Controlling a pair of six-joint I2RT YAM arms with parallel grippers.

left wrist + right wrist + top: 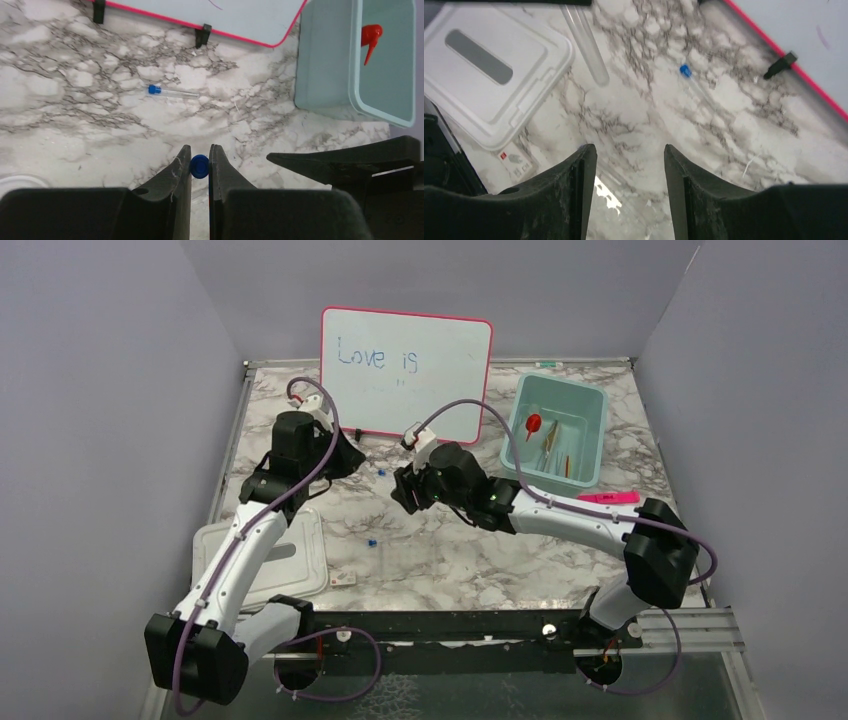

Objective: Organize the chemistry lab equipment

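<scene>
Tube [199, 166], blue-capped, sits pinched by its cap at the very tips of the left gripper [200, 151], which is clamped tight. Such a shallow hold calls for a slow, steady carry. Another tube [172, 92] lies ahead of it. Right gripper [626, 160] stands spread, grasping nothing; the teal bin [320, 65] waits further right.

Left arm [240, 540] reaching forward from its base, wrist tipped down, left gripper [200, 153] pinched tight on a blue-capped tube [199, 167] — right arm [575, 522] folded inward toward the centre, right gripper [630, 152] angled down, jaws standing apart.
</scene>
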